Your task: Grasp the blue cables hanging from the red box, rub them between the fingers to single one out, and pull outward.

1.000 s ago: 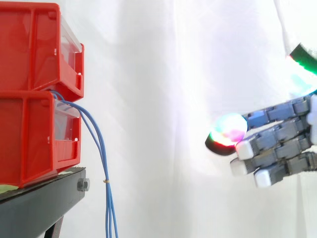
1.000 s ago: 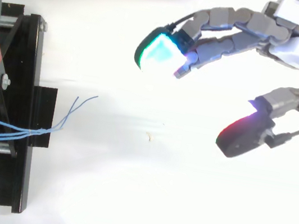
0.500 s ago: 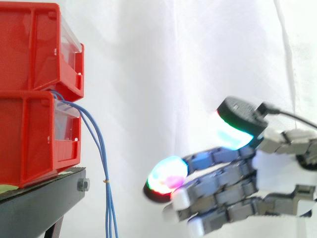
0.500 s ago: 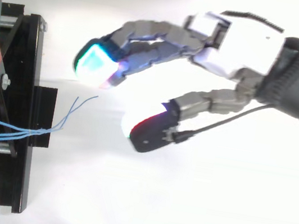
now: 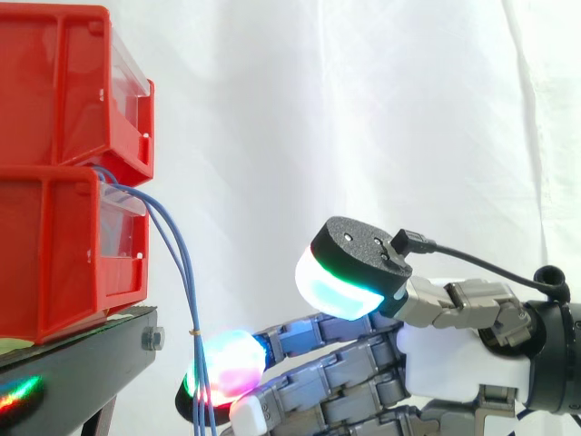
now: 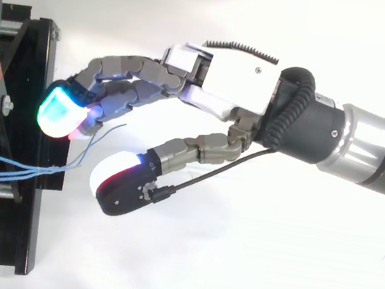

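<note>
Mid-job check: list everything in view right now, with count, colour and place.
Top bin: one, red, stacked on the bottom bin.
Bottom bin: one, red, on the stand, left.
Stand: one, black, under the bins.
Cables: several, blue, hanging from the bottom bin past the stand's edge.
Curtain: one, white, behind.
Hand: one, grey-white, open, at the cables.
Arm: one, silver and black, from the right.

From my seat, two bins [image 5: 56, 136] sit stacked at the left on the stand [image 5: 77, 377]. The cables [image 5: 182, 263] hang from the lower one, down past the stand's edge. The hand [image 5: 458, 359] lies to their right, its fingertips [image 5: 227, 368] just beside the cables, with the curtain [image 5: 363, 109] behind.
</note>
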You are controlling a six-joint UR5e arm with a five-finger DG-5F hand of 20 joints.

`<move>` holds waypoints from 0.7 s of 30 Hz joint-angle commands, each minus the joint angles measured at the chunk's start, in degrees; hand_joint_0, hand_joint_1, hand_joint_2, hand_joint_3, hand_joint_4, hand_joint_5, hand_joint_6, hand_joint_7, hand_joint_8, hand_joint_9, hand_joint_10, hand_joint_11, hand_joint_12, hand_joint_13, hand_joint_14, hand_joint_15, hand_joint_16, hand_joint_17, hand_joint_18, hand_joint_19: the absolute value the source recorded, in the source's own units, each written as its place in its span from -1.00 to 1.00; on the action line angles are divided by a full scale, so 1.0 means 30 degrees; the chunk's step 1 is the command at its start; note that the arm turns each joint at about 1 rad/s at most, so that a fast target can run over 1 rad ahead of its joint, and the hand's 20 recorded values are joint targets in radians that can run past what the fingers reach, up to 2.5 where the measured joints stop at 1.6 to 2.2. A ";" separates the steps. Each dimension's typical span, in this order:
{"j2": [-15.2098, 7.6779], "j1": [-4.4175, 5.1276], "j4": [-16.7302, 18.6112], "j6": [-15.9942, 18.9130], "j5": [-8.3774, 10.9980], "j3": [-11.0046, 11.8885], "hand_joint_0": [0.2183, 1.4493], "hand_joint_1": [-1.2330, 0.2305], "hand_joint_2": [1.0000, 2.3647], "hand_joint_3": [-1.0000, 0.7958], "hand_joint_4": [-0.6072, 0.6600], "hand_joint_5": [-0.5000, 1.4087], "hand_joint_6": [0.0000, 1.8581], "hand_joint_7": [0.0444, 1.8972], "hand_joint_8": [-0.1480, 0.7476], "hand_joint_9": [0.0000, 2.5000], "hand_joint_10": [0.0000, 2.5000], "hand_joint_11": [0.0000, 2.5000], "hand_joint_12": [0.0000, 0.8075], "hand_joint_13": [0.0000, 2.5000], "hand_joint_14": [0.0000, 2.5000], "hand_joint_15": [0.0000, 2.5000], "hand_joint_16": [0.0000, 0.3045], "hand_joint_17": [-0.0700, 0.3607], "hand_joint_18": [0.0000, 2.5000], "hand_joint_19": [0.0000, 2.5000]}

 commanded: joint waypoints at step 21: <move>-0.1965 0.0471 0.3117 -0.1021 -0.0741 0.0598 -0.45 -0.33 -1.00 -0.37 0.48 -0.58 -0.46 0.15 0.05 -0.53 -0.99 -0.71 0.00 -0.67 -0.99 -0.78 -0.62 -0.08 -0.65 -0.67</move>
